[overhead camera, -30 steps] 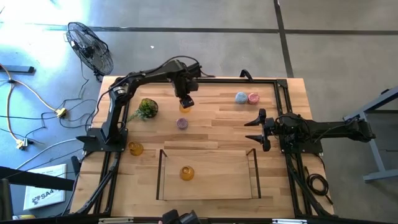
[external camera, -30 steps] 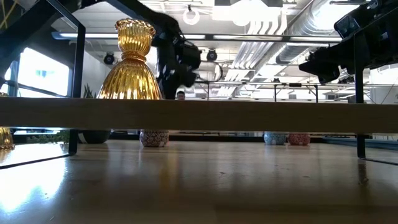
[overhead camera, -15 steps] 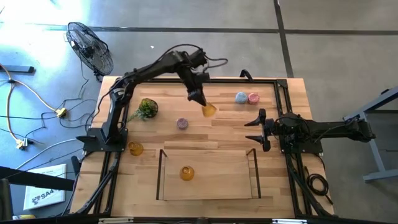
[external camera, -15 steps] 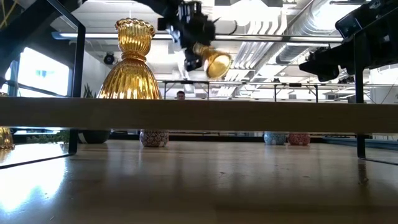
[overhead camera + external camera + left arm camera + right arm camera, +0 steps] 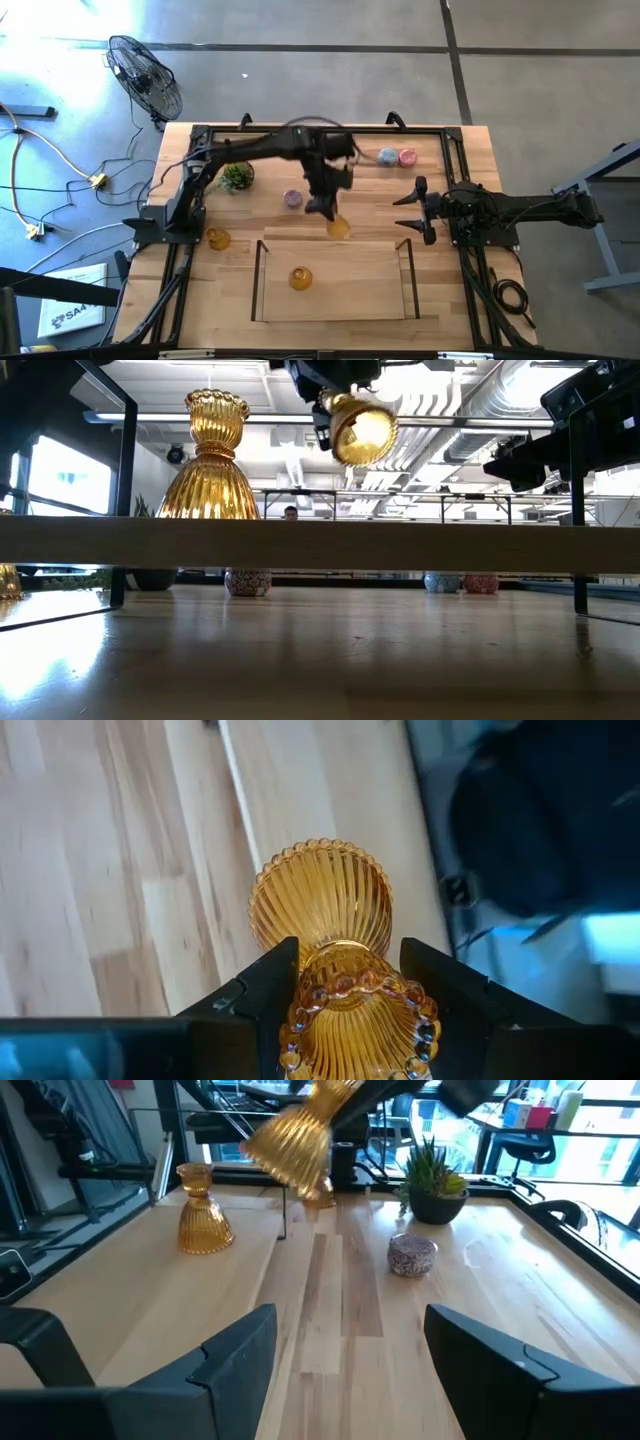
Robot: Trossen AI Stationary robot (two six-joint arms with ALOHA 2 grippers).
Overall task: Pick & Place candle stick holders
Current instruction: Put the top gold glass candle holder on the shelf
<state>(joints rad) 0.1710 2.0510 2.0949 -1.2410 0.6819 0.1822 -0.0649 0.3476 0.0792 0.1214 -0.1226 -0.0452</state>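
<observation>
My left gripper (image 5: 322, 205) grips an amber holder (image 5: 337, 227) aloft, long axis tilted, just over the tray's far rim (image 5: 330, 241), its floor lying nearer me; right gripper (image 5: 411, 210) waits unclenched, well apart.

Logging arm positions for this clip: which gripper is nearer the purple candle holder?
Left. The left gripper, shut on an amber holder, hangs just beside the purple candle holder. The right gripper waits open, farther off toward the table's right side.
</observation>
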